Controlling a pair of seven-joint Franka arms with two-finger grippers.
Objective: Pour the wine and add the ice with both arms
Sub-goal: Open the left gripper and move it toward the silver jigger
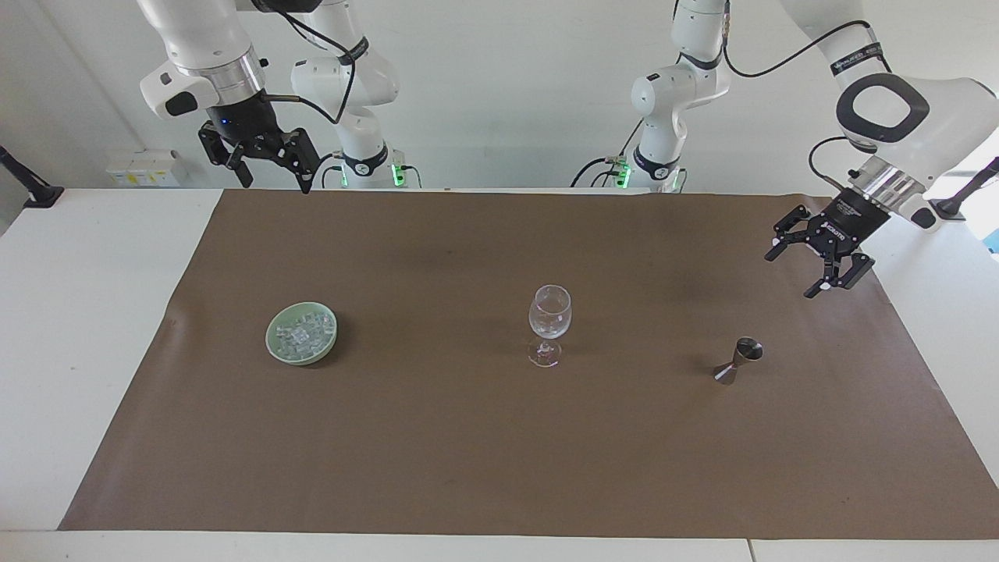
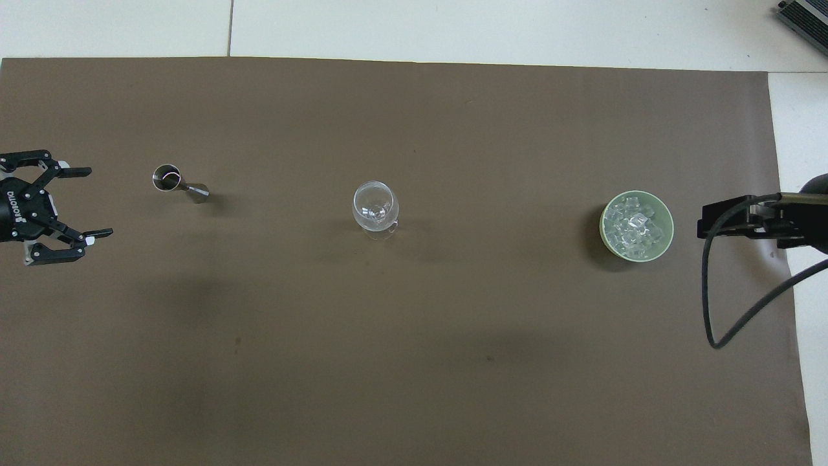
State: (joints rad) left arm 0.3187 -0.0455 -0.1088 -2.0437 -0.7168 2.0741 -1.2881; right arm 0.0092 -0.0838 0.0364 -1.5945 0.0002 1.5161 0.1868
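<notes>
A clear stemmed wine glass stands upright mid-table. A small metal jigger stands toward the left arm's end. Toward the right arm's end, the ice lies heaped in a pale green bowl. The wine is out of view. My left gripper hangs open and empty above the mat's edge, beside the jigger and apart from it. High over the mat's edge beside the bowl, my right gripper is open and holds nothing.
A brown paper mat covers most of the white table. A black cable loops down from the right arm's wrist beside the bowl. Wide bare stretches of mat lie between the three objects.
</notes>
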